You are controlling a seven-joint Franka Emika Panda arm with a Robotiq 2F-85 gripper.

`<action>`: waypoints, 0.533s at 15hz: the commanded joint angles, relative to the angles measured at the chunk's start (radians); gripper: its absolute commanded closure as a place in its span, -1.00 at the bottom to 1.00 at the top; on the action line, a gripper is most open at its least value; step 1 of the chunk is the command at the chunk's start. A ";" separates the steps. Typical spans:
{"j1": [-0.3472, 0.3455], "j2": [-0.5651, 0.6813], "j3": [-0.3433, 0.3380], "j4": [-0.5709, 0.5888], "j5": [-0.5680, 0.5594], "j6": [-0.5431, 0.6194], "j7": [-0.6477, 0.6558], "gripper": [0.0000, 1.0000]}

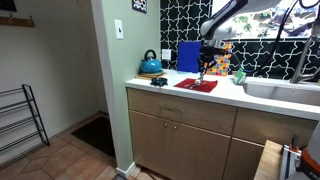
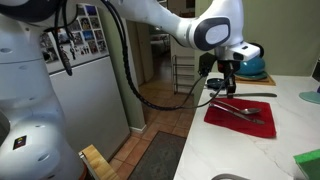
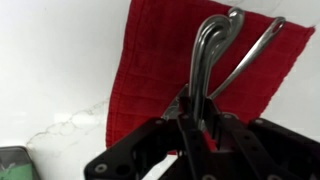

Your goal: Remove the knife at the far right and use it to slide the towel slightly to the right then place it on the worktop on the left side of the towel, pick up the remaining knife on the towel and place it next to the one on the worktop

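Jaws clamped on a knife [image 3: 203, 62], second knife below (on red towel [image 3: 150, 70])

In an exterior view, the long white smooth worktop [image 1: 230, 98] bears a small flat red rectangular towel [image 1: 196, 85] near its front edge. From the towel, a rounded blue kettle [image 1: 150, 65] stands at ten o'clock, a small black object [image 1: 158, 81] at nine.
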 commanded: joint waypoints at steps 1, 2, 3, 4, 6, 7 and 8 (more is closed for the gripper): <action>0.005 -0.005 0.026 0.056 0.084 -0.027 -0.149 0.91; 0.005 0.007 0.033 0.085 0.129 -0.048 -0.169 0.91; 0.004 0.010 0.038 0.103 0.166 -0.061 -0.185 0.91; 0.009 -0.007 0.030 0.063 0.106 -0.024 -0.135 0.64; 0.010 -0.001 0.037 0.086 0.136 -0.038 -0.157 0.64; 0.010 0.001 0.037 0.091 0.139 -0.039 -0.159 0.64; 0.010 0.003 0.037 0.093 0.139 -0.039 -0.160 0.64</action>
